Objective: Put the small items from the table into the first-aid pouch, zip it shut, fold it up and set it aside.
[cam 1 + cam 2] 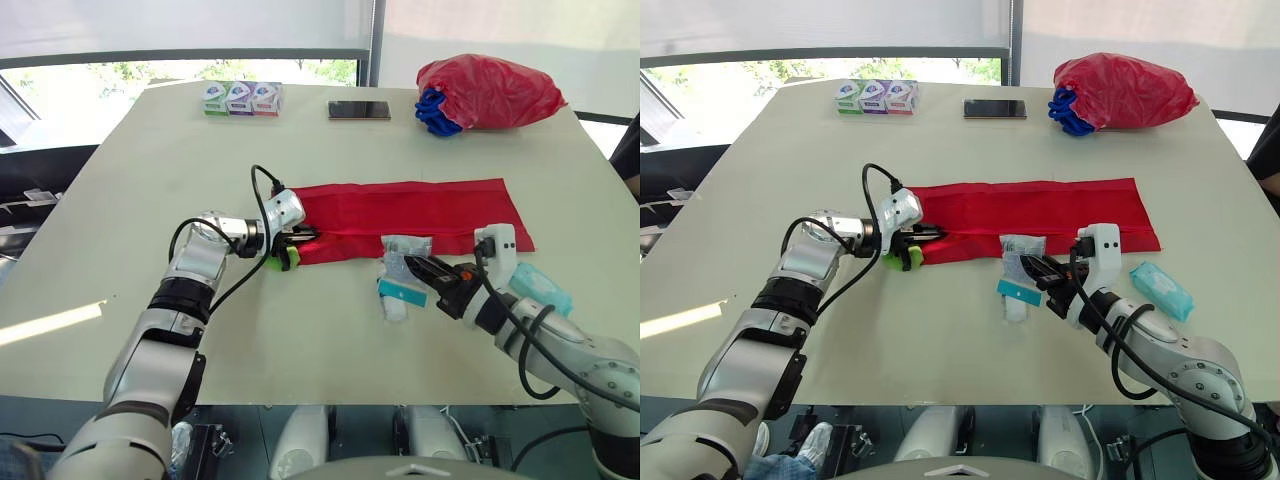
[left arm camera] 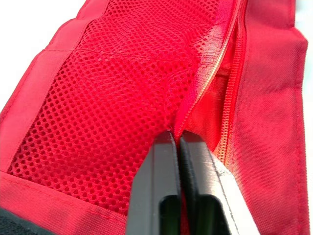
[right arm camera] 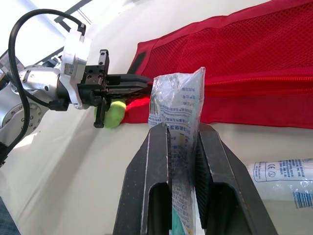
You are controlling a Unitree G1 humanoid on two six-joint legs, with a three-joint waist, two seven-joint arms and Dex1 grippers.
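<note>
- Right gripper (image 3: 182, 131) is clamped on a clear printed sachet (image 3: 177, 98). It holds the sachet upright just off the 6 o'clock edge of the red first-aid pouch (image 1: 410, 205), which lies unrolled flat across the table's (image 1: 130, 210) middle.
- Left gripper (image 2: 177, 138) has its fingers pinched together on the lip of the mesh pocket (image 2: 112, 98) beside the zip, at the pouch's 9 o'clock end. The slot it lifts looks narrow.
- A lime-green item (image 3: 113, 113) sits against the left gripper, at about 7 o'clock of the pouch.
- Two items are not yet packed. A white packet with blue print lies under the right gripper at the pouch's 6 o'clock. A teal wipes pack (image 1: 540, 287) lies at 4 o'clock, beside the right forearm.
- Risk: the sachet is limp and wider than the gap, so its top corner may catch on the zip teeth and buckle instead of sliding in.
- Risk: pushing towards 12 o'clock could drag the light fabric, pull the pocket lip out of the left pinch and close the slot.
- Risk: the right forearm could sweep the white packet or the wipes pack towards the table's 6 o'clock edge.
</note>
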